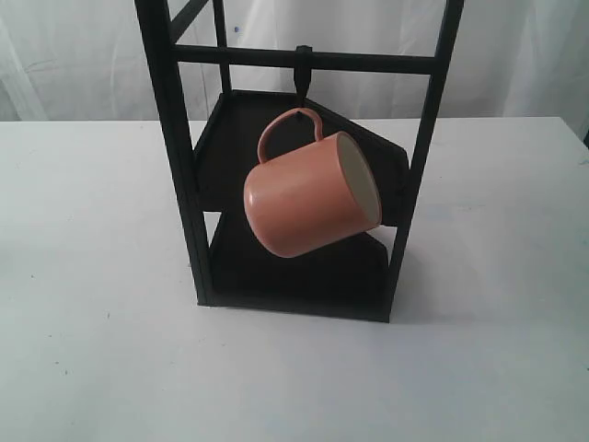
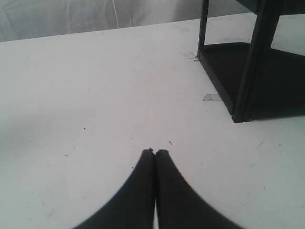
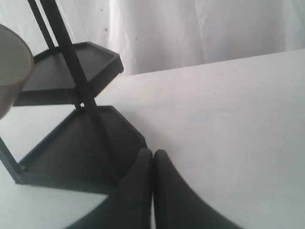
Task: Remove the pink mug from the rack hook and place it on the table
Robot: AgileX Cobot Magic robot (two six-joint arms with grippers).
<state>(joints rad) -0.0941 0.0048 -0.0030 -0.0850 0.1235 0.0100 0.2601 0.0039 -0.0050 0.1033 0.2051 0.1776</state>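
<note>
Pink mug (image 1: 308,198) hangs by its loop handle from the rack hook (image 1: 301,74), tilted within the rack (image 1: 179,184) frame (salmon outside, cream inside). Left gripper (image 2: 155,153) and right gripper (image 3: 153,153): jaws clenched, empty, well above the table, out in front and to either side of the rack.

The mug (image 1: 304,198) is smooth with a soft sheen, the rack (image 1: 175,138) matt black metal, the table (image 1: 92,350) matt white
</note>
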